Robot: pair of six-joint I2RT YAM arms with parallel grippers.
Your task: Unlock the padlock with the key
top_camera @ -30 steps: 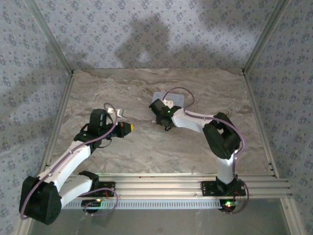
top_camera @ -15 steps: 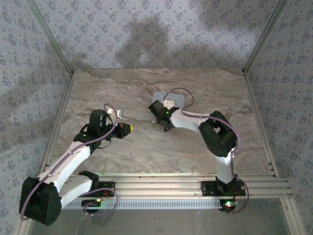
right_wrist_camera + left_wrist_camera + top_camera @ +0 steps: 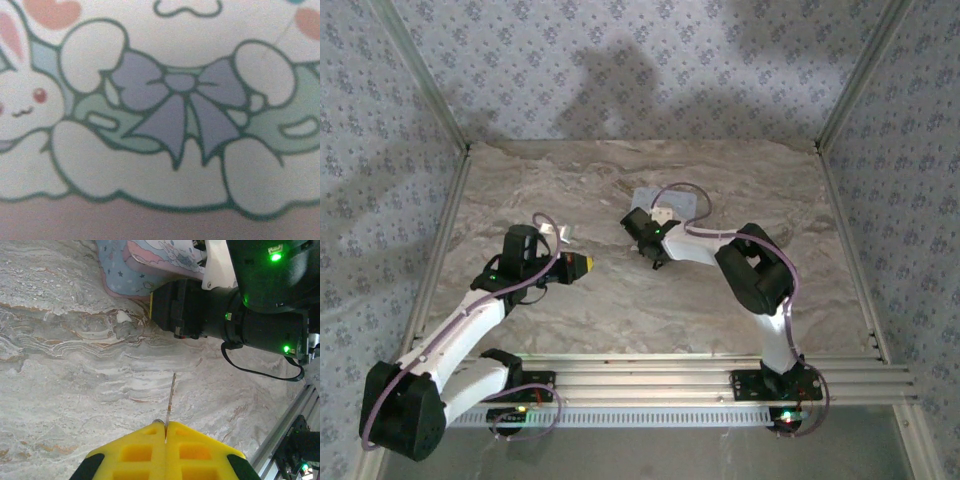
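My left gripper [image 3: 165,426] has its yellow fingers [image 3: 582,263] pressed together on the key [image 3: 170,397]. The key's thin blade sticks out forward over the marble table, pointing toward the right arm's black wrist [image 3: 260,310]. My right gripper [image 3: 642,235] hangs low at the near left edge of the light-blue cartoon tin [image 3: 668,200]. Its jaws cannot be made out. The tin's rabbit and bow print [image 3: 170,100] sits very close to the right wrist camera. The tin's corner [image 3: 145,265] lies beyond the key. The padlock is hidden.
The marble tabletop [image 3: 620,300] is bare between the two grippers and toward the near edge. Aluminium rails [image 3: 720,375] run along the front. Patterned walls close the back and sides. A black cable loop [image 3: 260,367] hangs under the right wrist.
The right arm's elbow has swung left and its gripper has edged slightly left by the tin. The left arm and key have stayed put.
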